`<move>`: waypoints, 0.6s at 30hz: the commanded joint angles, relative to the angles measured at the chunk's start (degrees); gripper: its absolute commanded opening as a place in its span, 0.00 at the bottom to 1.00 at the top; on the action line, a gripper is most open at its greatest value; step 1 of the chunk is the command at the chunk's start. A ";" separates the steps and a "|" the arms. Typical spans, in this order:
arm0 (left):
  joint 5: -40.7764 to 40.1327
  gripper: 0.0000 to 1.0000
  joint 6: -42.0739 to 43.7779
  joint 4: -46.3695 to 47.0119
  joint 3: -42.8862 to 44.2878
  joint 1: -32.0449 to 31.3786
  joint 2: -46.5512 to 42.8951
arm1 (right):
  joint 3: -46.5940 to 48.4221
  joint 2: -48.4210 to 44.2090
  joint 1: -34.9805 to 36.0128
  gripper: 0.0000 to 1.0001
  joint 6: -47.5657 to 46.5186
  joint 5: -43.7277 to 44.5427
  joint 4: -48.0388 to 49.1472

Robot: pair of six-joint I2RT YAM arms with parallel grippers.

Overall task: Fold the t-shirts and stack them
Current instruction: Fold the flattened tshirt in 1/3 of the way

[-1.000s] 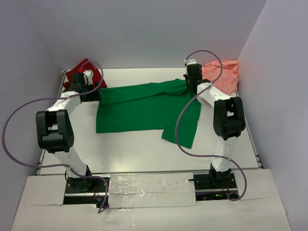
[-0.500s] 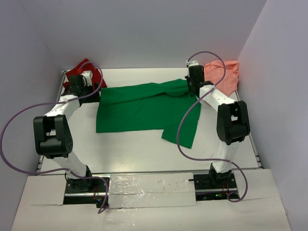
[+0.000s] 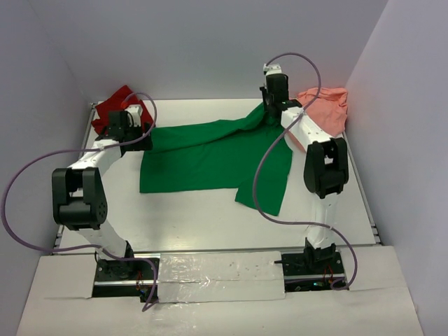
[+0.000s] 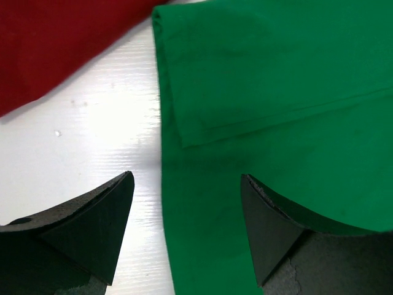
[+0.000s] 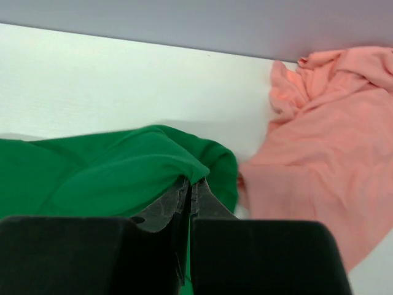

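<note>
White table (image 3: 210, 217), nothing fully folded yet: my right gripper (image 5: 190, 184) pinches the green t-shirt (image 3: 203, 157), my left gripper (image 4: 186, 178) hangs spread.

The middle t-shirt (image 3: 203, 157) lies across the table (image 3: 210, 217). The second t-shirt (image 3: 112, 105) lies in the far-left corner and the third t-shirt (image 3: 329, 108) in the far-right corner. The left gripper (image 4: 187, 184) is over the middle t-shirt's left edge, and the right gripper (image 5: 190, 184) is at its far-right end.

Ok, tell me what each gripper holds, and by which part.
The right gripper is shut on the green t-shirt, pinching a bunched fold at its far right corner. The left gripper is open, holding nothing.
</note>
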 commanded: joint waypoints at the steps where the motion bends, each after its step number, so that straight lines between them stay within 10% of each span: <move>1: 0.39 0.79 0.81 2.43 -0.28 -1.20 -1.06 | 5.41 2.71 1.66 0.00 1.72 0.79 -1.21; 18: 0.92 0.79 1.52 2.78 -4.93 -1.46 -4.39 | -16.20 -17.14 2.54 0.00 -2.94 5.80 1.69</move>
